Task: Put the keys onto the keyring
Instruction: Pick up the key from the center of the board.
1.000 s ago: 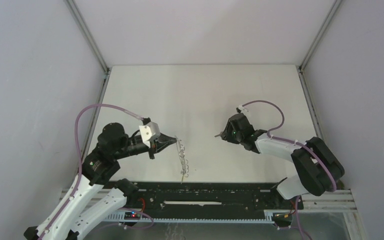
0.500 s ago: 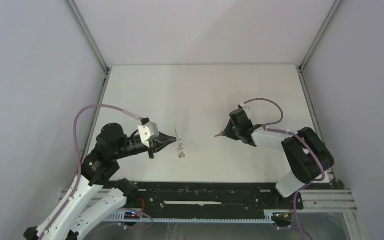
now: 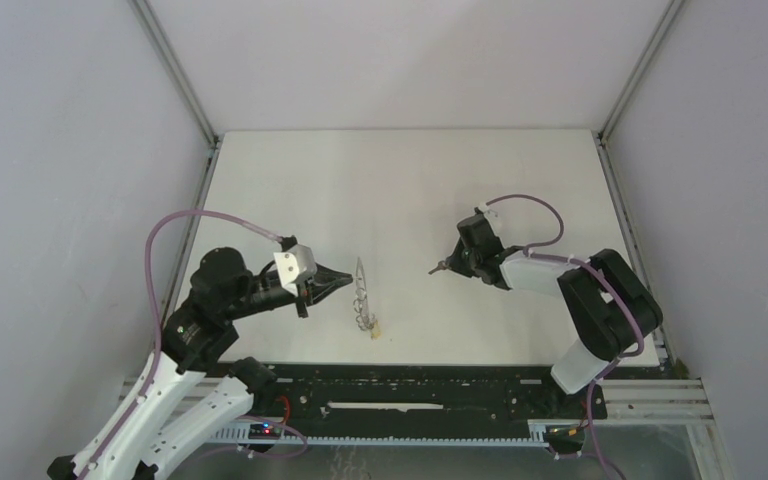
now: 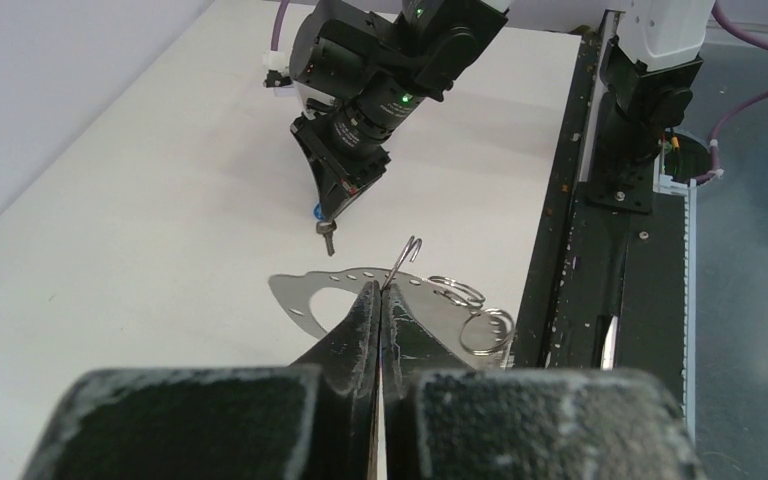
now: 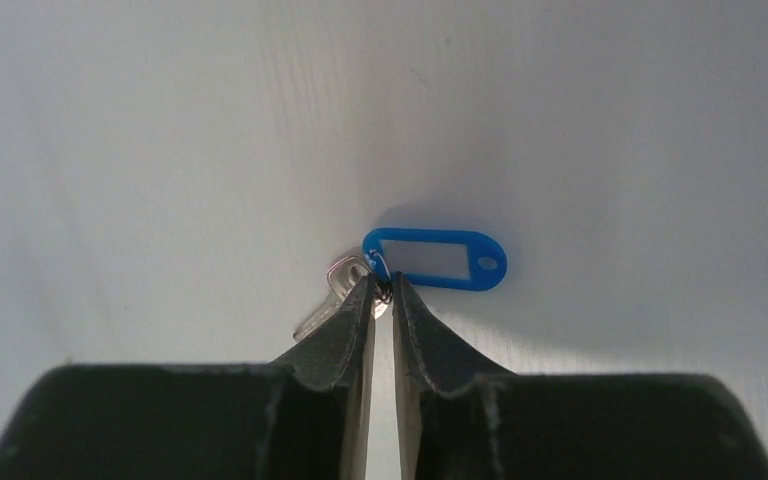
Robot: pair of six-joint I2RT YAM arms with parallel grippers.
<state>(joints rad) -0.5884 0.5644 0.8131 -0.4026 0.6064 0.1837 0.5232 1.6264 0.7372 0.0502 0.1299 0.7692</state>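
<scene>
My left gripper (image 3: pixel 350 281) is shut on the keyring (image 3: pixel 362 295). In the left wrist view the keyring (image 4: pixel 305 297) is a thin metal piece with small holes, pinched at the fingertips (image 4: pixel 380 292). Small wire loops (image 4: pixel 480 322) hang on its right side. A small yellowish piece (image 3: pixel 377 330) shows at its near end. My right gripper (image 3: pixel 438 268) points down at mid-table. Its jaws (image 5: pixel 381 290) stand a narrow gap apart, pinching the small link that joins a metal key (image 5: pixel 332 292) to a blue tag (image 5: pixel 438 258). The key and tag lie close to the white tabletop.
White table (image 3: pixel 410 180) with grey walls on three sides. A black rail (image 3: pixel 410 385) runs along the near edge, seen at the right in the left wrist view as the rail (image 4: pixel 600 250). The right arm's body (image 4: pixel 390 70) faces the left gripper.
The right jaws have narrowed onto the link at the blue tag. The keyring has swung and turned in the left gripper. The right arm shifted a little.
</scene>
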